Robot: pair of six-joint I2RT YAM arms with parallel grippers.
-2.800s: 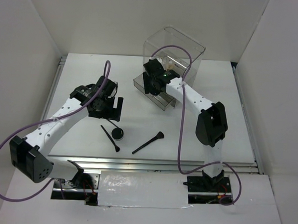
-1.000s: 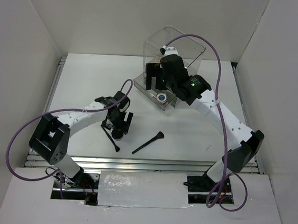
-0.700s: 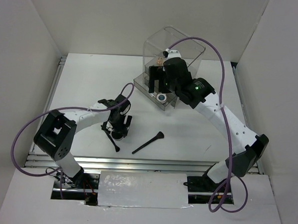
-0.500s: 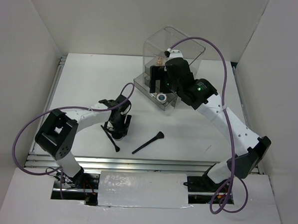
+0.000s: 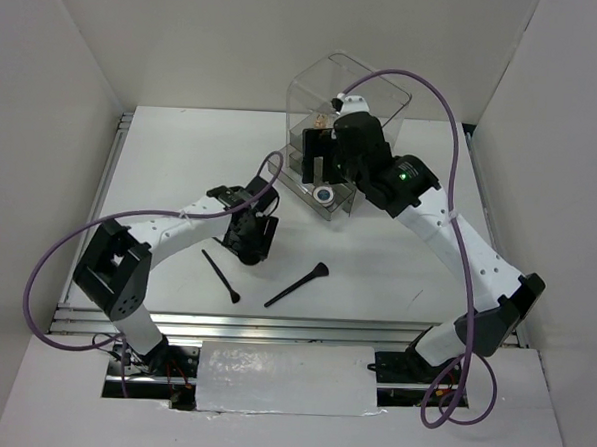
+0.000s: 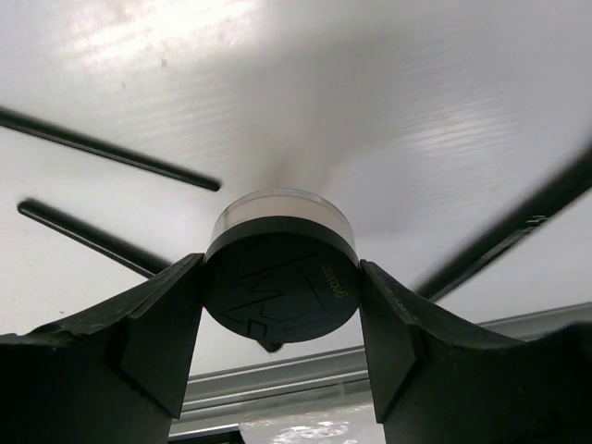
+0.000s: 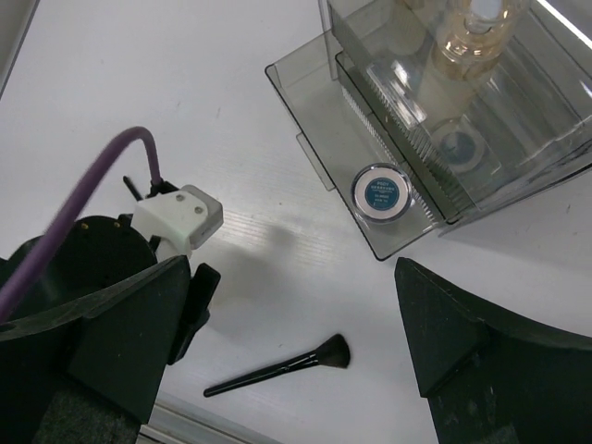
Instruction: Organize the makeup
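While the left gripper [image 6: 280, 301] squeezes a round dark jar [image 6: 282, 277] near the middle of the table [image 5: 182, 157], the right gripper [image 7: 296, 338] hangs wide open by the clear box [image 5: 370, 92]. Two black brushes [image 5: 221, 276] [image 5: 297, 285] lie near the front edge.

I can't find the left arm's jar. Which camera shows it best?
Left wrist: the jar fills the middle, pinched by the left end effector. From the top, the arm hides it; right wrist misses it.
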